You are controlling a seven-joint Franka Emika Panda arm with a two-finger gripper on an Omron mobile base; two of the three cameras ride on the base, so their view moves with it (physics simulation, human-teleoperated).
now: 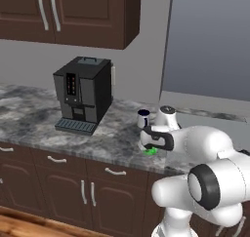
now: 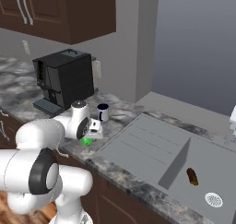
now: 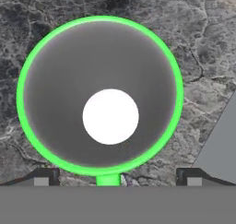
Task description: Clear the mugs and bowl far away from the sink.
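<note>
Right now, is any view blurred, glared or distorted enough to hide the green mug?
Hand view: sharp, looking straight down into the green mug, its floor flat white, no glare. Left base view: soft, the tool covers most of the mug. Right base view: even light, faint shadows, only a green sliver shows.

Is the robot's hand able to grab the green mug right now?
Probably yes. The hand is open and right above the green mug, looking straight down into it, with nothing between them on the counter.

green mug upright on counter | navy-rimmed white mug upright behind | sink right
</note>
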